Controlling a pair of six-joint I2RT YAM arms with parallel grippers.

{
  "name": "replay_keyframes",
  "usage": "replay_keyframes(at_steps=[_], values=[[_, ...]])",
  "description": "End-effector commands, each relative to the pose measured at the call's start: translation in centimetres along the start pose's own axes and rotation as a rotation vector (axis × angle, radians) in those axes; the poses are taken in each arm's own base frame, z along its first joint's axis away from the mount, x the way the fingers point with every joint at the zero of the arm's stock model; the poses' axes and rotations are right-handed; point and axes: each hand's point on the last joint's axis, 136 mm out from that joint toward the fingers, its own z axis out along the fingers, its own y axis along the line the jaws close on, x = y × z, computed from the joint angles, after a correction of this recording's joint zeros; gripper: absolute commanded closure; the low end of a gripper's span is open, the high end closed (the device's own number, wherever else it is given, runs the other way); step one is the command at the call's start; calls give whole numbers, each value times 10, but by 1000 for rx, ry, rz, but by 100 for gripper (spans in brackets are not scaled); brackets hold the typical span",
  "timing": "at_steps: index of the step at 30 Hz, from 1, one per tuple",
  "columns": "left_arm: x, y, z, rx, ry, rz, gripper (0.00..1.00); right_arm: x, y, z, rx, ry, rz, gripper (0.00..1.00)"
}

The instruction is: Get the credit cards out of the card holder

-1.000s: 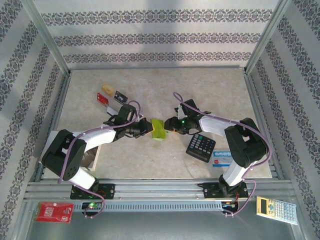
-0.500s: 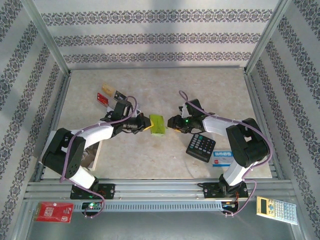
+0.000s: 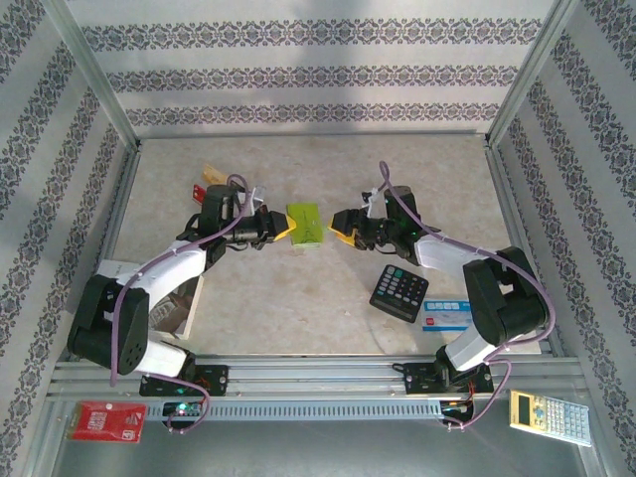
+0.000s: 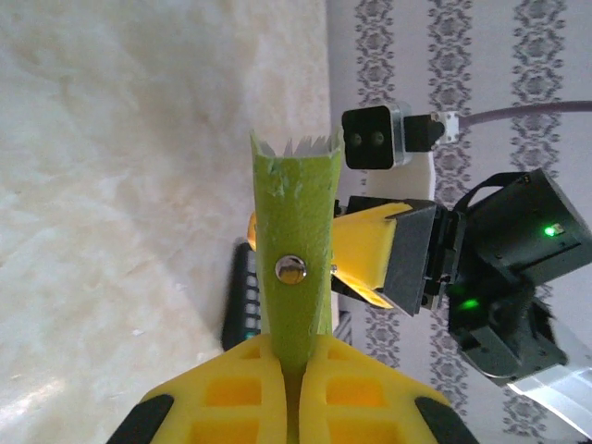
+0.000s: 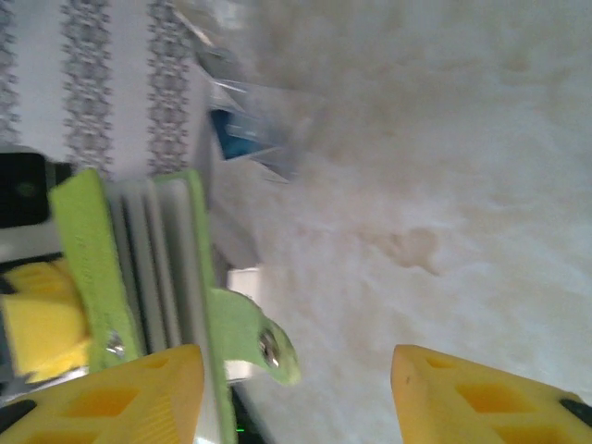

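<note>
Top external: left end effector [image 3: 285, 228] is clamped shut on one edge of the card holder [image 3: 304, 224], holding it above the surface [image 3: 298, 328] mid-workspace; right end effector [image 3: 343, 229] sits just beside the holder's other edge, jaws apart, gripping nothing; tan card [image 3: 210, 173] and red card [image 3: 199, 192] lie flat at far left, partly behind the left arm, so I judge extraction partly done; black calculator [image 3: 399, 291] is well apart, near right.

Left wrist: yellow plastic fingers pinch the holder edge-on; it's lime-green, thin and soft-looking, with a ragged-looking top edge and a shiny metal snap stud [image 4: 290, 269]; right end effector is close behind it.

Right wrist: fingers are spread with pale marble-look surface between them; holder sits at the left finger, green covers around pale thin leaves stacked like pleats; rounded closure tab [image 5: 254, 338] hangs loose, so it's unfastened; can't tell whether any card is inside; my read: what's left is pulling anything in the slots and setting it with the others.
</note>
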Motion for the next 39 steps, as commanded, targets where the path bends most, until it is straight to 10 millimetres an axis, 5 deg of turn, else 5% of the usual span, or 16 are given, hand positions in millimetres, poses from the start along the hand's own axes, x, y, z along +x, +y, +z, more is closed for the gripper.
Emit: replay_keyframes(at_steps=[1,27,34,39], values=[[-12,-42,-12,141,-21,57,100,-7,36,-10,-138,-8,-12,45],[-11,-47,-14,207,-16,53,100,-12,64,-11,-215,1,-53,85],[-10,-29,-9,169,-10,17,100,-13,49,-8,-170,-17,-39,98],[0,7,2,83,10,-54,86,-9,14,-3,-55,-28,-14,100]])
